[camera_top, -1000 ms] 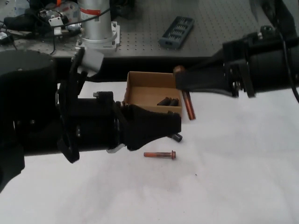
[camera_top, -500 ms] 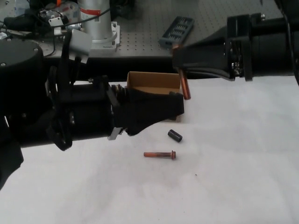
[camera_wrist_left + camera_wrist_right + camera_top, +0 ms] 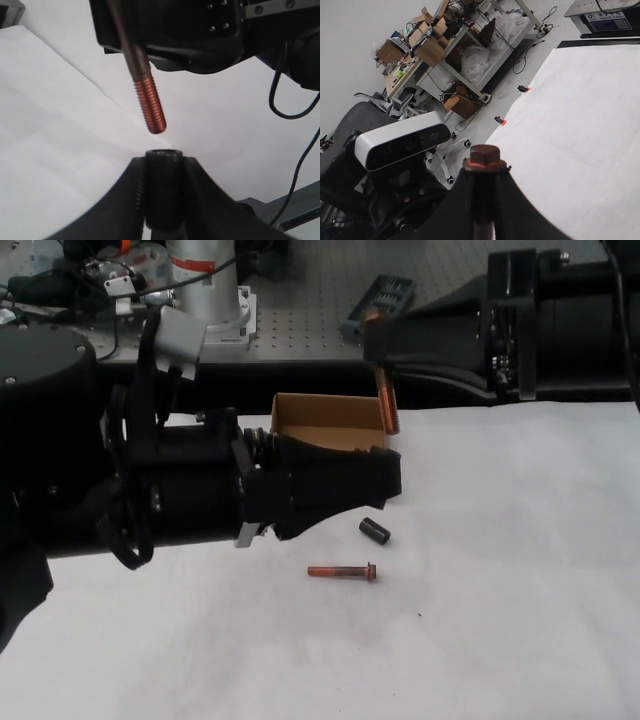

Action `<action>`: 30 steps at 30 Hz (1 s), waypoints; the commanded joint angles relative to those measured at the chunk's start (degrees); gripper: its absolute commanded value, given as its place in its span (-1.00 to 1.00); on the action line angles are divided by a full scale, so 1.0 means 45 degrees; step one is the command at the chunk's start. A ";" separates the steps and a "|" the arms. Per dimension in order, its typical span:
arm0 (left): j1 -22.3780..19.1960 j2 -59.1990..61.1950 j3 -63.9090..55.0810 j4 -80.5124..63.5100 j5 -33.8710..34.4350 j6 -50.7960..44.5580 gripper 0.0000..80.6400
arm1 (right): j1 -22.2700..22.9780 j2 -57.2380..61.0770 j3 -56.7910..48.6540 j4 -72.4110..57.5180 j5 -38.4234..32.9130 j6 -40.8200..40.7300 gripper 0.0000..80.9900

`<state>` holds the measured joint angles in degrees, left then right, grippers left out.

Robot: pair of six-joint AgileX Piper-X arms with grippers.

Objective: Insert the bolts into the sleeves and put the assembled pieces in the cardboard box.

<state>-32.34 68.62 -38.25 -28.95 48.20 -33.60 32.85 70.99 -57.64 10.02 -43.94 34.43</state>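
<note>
The bench [image 3: 520, 640] has a white cover. The left arm [image 3: 150, 490] lies across its left half, and the right arm [image 3: 560, 325] comes in above the far right corner.

The cardboard box [image 3: 330, 423] stands at the far edge of the white cover, about in the middle. Its front part is hidden behind the left gripper [image 3: 392, 478], so I cannot tell what is inside.

The right gripper [image 3: 485, 182] is closed tightly on the shank of a copper bolt [image 3: 147, 100], just under the hexagonal head. The bolt hangs with its thread downward, above the right wall of the box. The left gripper is closed on a short black sleeve [image 3: 162, 190], and the open mouth of the sleeve is turned toward the bolt.

In the left wrist view, the thread's tip is near the mouth of the sleeve but apart from it. It seems a little to one side, and the bolt leans slightly against the axis of the sleeve.

A second bolt [image 3: 342, 571] lies flat near the middle of the bench. A second sleeve [image 3: 375, 531] lies just beyond it, toward the box, and the two do not touch.

I judge that the step in hand is the insertion itself: both parts are lifted and face each other, but they are not yet joined. The next move calls for putting the bolt in one line with the bore, then bringing the tip into the mouth slowly, so that the thread does not catch on the rim. After that, the piece must go into the box, and the pair on the bench waits for its turn.
</note>
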 commanded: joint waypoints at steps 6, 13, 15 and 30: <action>-0.0032 -0.0139 -0.0059 -0.0664 -0.0900 -0.0269 -0.99 | -0.0005 0.0020 -0.0078 -0.0209 -0.0136 0.0270 -0.93; -0.0032 -0.0139 -0.0059 -0.0660 -0.0959 -0.0269 -0.99 | -0.0005 0.0020 -0.0078 -0.0209 -0.0136 0.0431 -0.93; -0.0032 -0.0139 -0.0059 -0.0660 -0.0959 -0.0269 -0.99 | -0.0005 0.0020 -0.0078 -0.0209 -0.0136 0.0450 -0.93; -0.0032 -0.0139 -0.0059 -0.1303 -0.1504 -0.0628 -0.99 | 0.0141 -0.0039 -0.0078 -0.0209 -0.0560 0.0744 -0.93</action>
<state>-32.48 68.62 -38.25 -32.10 43.50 -35.07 33.21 70.99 -57.64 9.16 -44.15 37.67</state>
